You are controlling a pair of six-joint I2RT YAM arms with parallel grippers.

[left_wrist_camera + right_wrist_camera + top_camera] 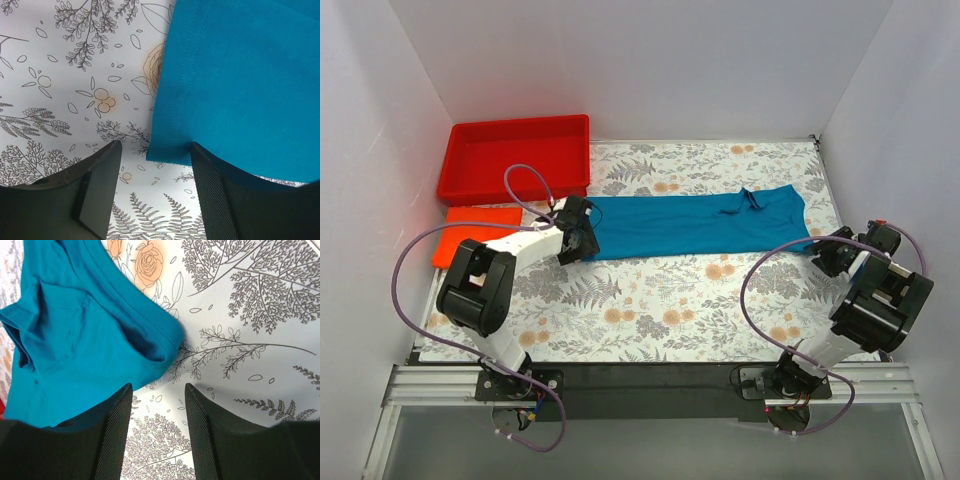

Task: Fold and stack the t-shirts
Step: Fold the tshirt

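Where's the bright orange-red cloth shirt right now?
Top view: the orange-red shirt lies at the far left, directly below the red plastic tray.

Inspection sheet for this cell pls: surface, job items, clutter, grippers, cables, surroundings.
Surface: floral table cover, lying flat.
Job's things: teal t-shirt laid out as a long strip across the middle. The orange-red t-shirt is a flat patch at the left, in front of the tray; it looks folded and is partly hidden by the left arm.
Clutter: red tray in the far left corner, nothing seen in it.
Grippers: left gripper open at the strip's left end, right gripper open at its right end.
Cables: purple cables loop off both arms, no snag seen.
Surroundings: white walls on three sides.
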